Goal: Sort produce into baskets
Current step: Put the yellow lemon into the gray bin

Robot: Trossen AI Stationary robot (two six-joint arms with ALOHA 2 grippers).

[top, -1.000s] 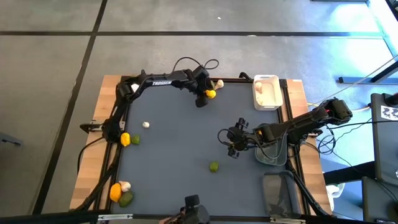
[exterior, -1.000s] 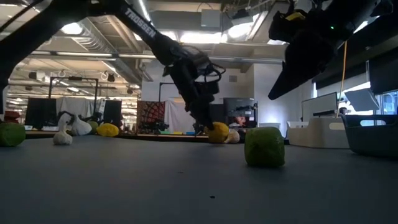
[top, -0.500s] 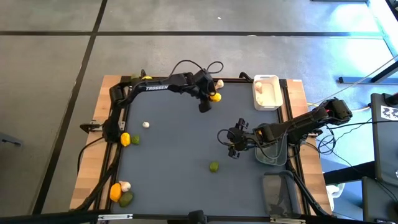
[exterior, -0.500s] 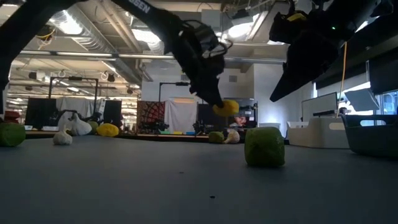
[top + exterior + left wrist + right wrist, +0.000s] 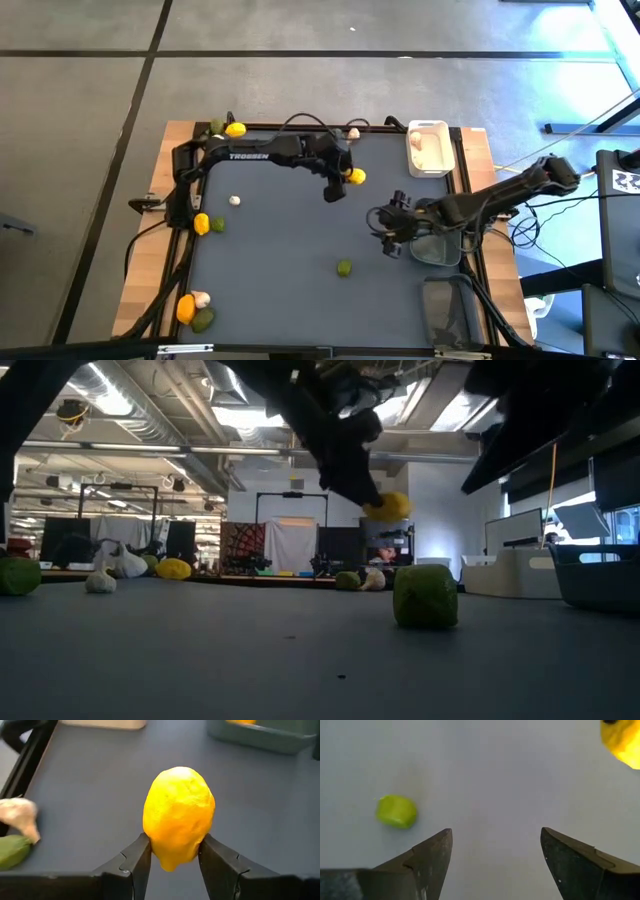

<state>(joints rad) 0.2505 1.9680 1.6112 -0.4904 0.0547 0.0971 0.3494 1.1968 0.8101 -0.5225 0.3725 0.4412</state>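
Observation:
A yellow lemon (image 5: 178, 822) hangs in the air over the far middle of the table, with my left gripper (image 5: 347, 179) shut on it; the low view shows the lemon (image 5: 387, 507) well above the mat. My right gripper (image 5: 394, 237) stands open over the right middle, nothing between its fingers. A green lime (image 5: 344, 267) rests on the mat near it. The white basket (image 5: 428, 147) at the far right holds pale garlic. The dark basket (image 5: 441, 247) sits under my right arm, and the left wrist view shows something yellow in it. My left gripper pinches the lemon's lower pointed end (image 5: 172, 857) between its two fingers (image 5: 136, 862), one on each side. The fingers slant down from the table's left. The lemon stands out past the fingertips, lifted clear of the mat.
Loose produce lies at the left edge: a lemon (image 5: 201, 224), a lime (image 5: 217, 225), a garlic bulb (image 5: 234, 200), and a group of three (image 5: 193, 310) at the near left corner. More pieces lie along the far edge (image 5: 235, 129). A grey tray (image 5: 447, 305) sits near right.
My left gripper has lifted the lemon off the mat at the far edge and carried it up and toward the table's right and near side. My right gripper has drawn back a little toward the right edge, still open.

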